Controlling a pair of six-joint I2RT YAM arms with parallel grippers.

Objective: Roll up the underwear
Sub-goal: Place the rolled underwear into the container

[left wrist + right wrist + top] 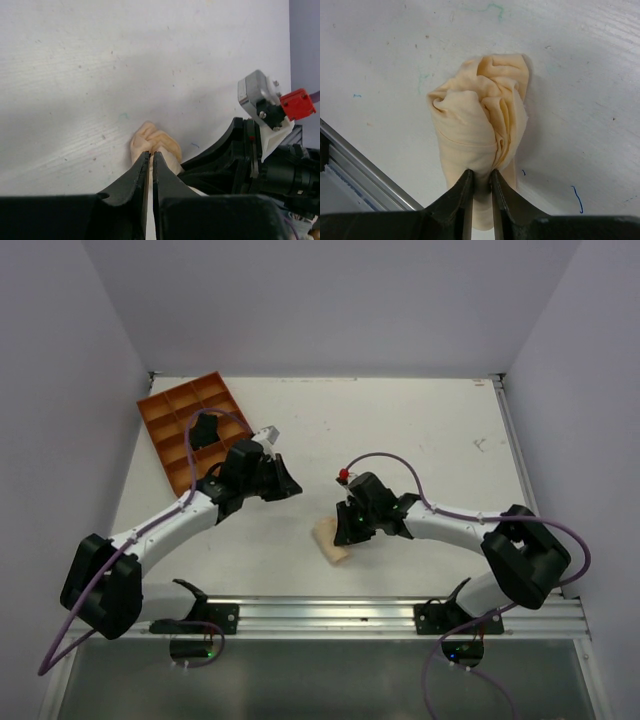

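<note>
The underwear (332,544) is a pale peach, wrinkled bundle lying on the white table near the front edge. In the right wrist view it (470,125) is bunched into a loose roll. My right gripper (346,531) (481,173) is shut on its near end, with fabric pinched between the fingers. My left gripper (291,488) (151,153) is shut and empty. It hovers to the left of and behind the underwear, apart from it. In the left wrist view the underwear (165,142) shows just beyond the fingertips.
An orange compartment tray (165,415) lies at the back left with a small black bundle (206,430) in one cell. An aluminium rail (330,612) (355,155) runs along the table's near edge. The right arm's wrist (280,160) shows in the left wrist view.
</note>
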